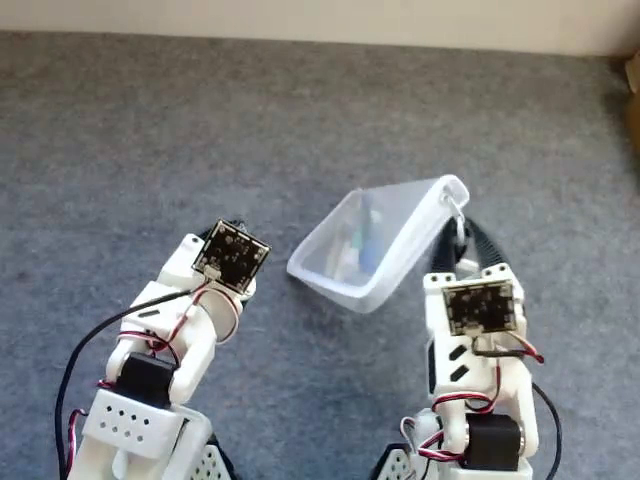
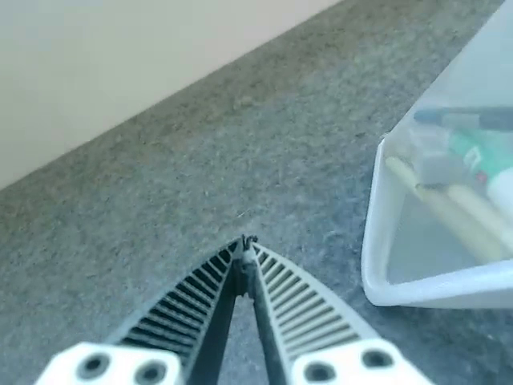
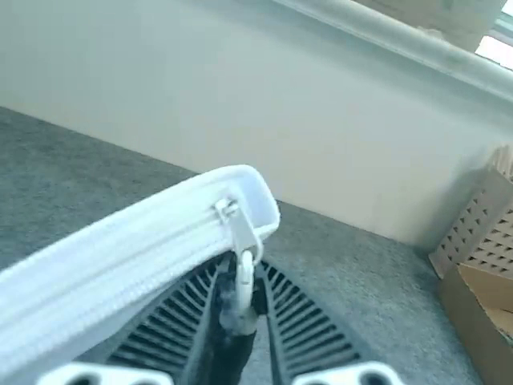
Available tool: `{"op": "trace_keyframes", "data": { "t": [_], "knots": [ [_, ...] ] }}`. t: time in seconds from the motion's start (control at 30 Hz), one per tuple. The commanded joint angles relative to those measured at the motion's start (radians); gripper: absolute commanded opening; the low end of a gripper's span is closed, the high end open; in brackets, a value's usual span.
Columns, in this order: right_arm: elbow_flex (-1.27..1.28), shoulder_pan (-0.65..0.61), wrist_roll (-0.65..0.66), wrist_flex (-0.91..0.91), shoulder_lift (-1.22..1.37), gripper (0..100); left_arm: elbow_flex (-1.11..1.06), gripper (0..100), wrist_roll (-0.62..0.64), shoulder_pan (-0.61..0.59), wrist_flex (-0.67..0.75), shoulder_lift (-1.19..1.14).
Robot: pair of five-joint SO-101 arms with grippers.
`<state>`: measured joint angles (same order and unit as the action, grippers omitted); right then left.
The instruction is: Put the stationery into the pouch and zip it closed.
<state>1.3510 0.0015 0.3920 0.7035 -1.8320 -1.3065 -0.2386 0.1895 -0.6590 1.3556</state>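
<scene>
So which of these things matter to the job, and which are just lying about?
In the job: translucent white plastic pouch; the stationery inside it; its metal zipper pull, pinched by the right gripper; the shut, empty left gripper.
Lying about: brown cardboard box; grey carpet.

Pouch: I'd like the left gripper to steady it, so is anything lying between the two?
Nothing visible does. Just grey carpet lies between the left gripper and the near end of the pouch.

I find no writing I can read; the marks on the stationery [image 2: 471,154] in the pouch [image 2: 370,249] are illegible.
</scene>
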Motion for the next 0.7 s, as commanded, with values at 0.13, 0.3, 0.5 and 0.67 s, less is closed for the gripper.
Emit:
{"op": "trace_keyframes", "data": {
  "t": [0.13,0.3,0.5,0.67],
  "knots": [
    [0.073,-0.257,0.017,-0.007,0.004,1.0,-0.012,0,0.097,-0.099,0.095,0.016],
    [0.157,-0.3,0.011,-0.094,0.002,7.7,-0.016,0,0.103,-0.114,0.095,0.016],
    [0.219,-0.309,0.009,-0.122,-0.001,19.6,-0.019,0,0.103,-0.114,0.095,0.016],
    [0.203,-0.312,0.009,-0.035,-0.004,19.8,-0.042,0,0.101,-0.113,0.117,0.016]
  ]
}}
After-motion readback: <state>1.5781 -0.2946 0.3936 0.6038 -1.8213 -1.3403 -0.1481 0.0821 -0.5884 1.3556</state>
